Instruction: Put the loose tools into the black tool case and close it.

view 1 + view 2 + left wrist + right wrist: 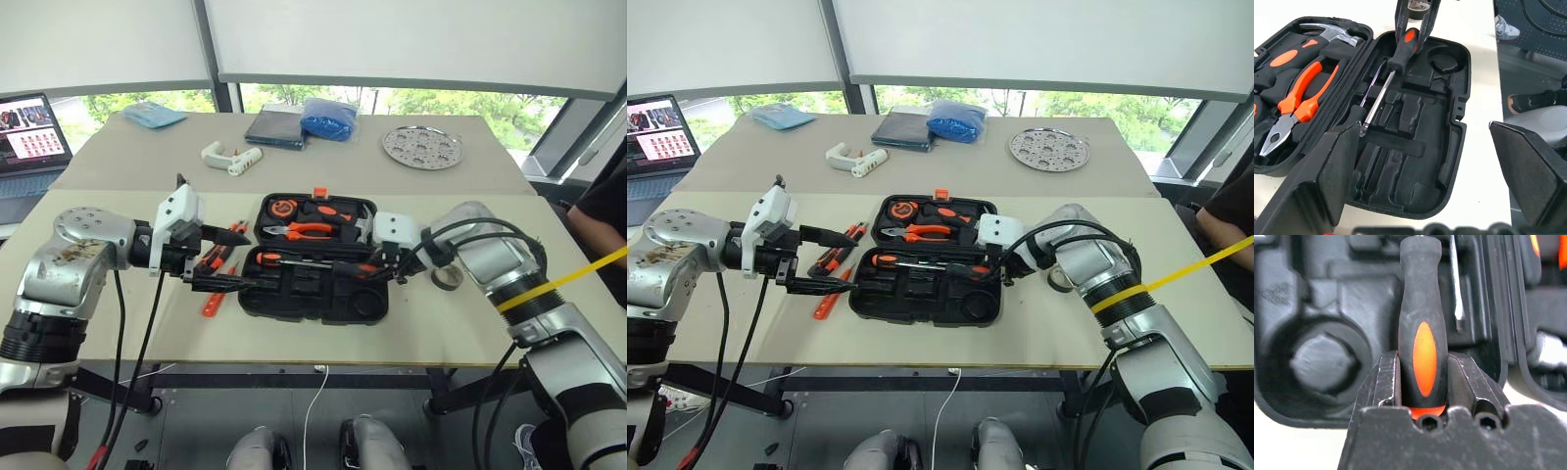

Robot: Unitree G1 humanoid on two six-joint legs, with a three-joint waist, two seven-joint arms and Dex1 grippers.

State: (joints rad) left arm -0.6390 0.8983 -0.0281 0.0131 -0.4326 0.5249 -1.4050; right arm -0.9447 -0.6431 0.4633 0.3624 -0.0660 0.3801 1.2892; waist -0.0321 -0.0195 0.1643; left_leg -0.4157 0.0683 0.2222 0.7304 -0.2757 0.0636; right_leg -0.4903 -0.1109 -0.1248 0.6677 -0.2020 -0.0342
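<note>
Gripping a screwdriver (pixel 1421 340) in the right end effector (pixel 384 269), lowering toward the tool case (pixel 312 294); seating into its slot needed next; left end effector (pixel 217 258) hovering wide.

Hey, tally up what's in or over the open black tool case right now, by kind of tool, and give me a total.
pliers: 1
hammer: 1
tape measure: 1
screwdrivers: 2, one lying in the case, the other held over it by the right gripper
total: 5
</note>
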